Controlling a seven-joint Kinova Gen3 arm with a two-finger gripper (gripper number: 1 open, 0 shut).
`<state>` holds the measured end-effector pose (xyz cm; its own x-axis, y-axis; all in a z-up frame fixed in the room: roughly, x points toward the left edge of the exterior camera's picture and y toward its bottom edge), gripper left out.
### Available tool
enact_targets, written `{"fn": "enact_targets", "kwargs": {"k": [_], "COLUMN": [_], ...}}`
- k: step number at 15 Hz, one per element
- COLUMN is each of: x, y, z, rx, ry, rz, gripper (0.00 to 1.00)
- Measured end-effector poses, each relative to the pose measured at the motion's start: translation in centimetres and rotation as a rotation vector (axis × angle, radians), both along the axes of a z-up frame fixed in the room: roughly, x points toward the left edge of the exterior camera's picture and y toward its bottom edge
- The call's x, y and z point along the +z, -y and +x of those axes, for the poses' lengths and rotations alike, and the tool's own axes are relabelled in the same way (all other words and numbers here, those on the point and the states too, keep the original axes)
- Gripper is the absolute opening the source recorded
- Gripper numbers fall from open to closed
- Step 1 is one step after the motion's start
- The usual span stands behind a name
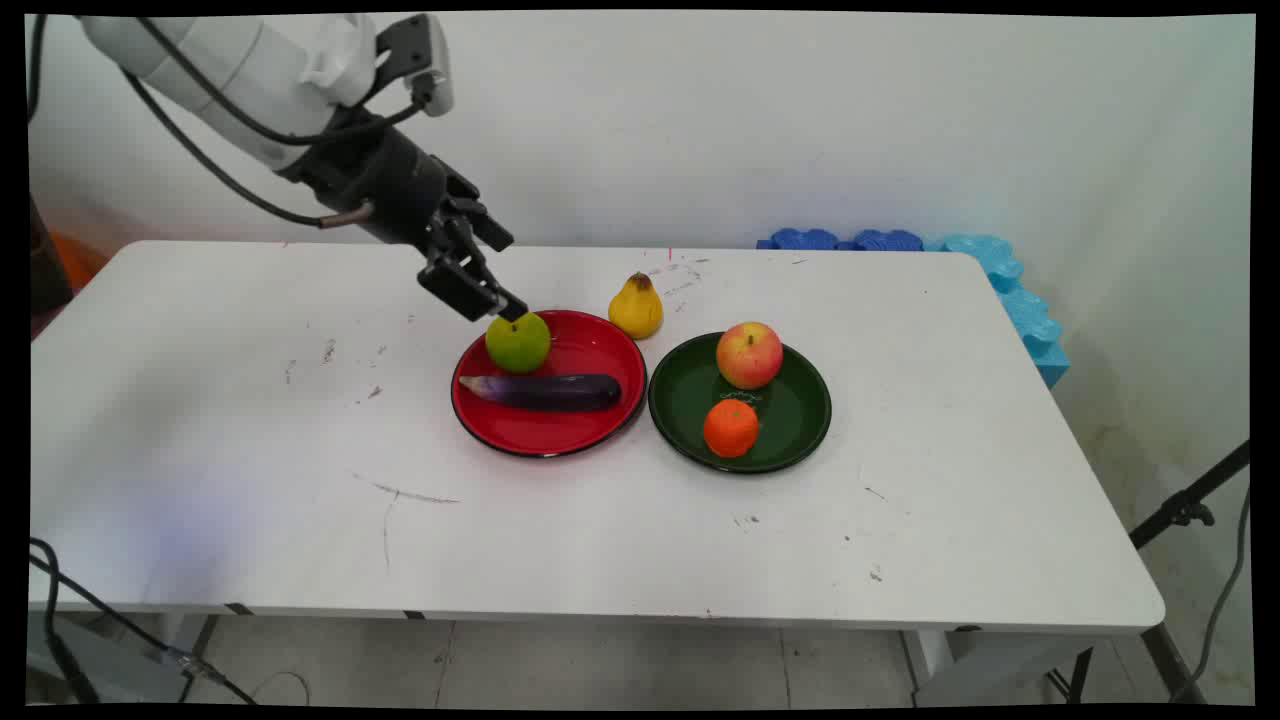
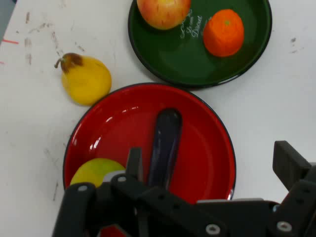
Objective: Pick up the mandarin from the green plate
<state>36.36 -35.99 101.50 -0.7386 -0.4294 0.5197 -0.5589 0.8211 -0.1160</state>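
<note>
My black gripper [image 1: 505, 276] hangs open well above the left rear rim of a red plate [image 1: 560, 440]. A green apple [image 1: 518, 342] lies on that plate under the lower fingertip, with a dark purple eggplant [image 1: 548, 391] in front of it. In the hand view the gripper [image 2: 211, 154] is spread wide over the red plate [image 2: 207, 138]. There the green apple [image 2: 95, 171] sits just outside the left finger [image 2: 134, 163], and the eggplant [image 2: 165, 143] runs between the fingers. Nothing is held.
A yellow pear [image 1: 636, 307] stands on the table behind the red plate. To the right, a dark green plate [image 1: 795, 420] holds a red apple [image 1: 749, 354] and an orange [image 1: 731, 428]. Blue foam pieces [image 1: 1000, 270] sit at the table's far right corner.
</note>
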Motion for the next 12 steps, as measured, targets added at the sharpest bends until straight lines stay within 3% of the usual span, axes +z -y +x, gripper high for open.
{"fn": "enact_targets", "kwargs": {"k": [7,12], "x": [-1.5,-4.4], "y": [2.9,5.4], "z": [-3.8,-7.4], "rx": [-0.003,-0.007], "ry": [0.032,0.064], "rz": [-0.007,0.011], "gripper": [1.00,1.00]}}
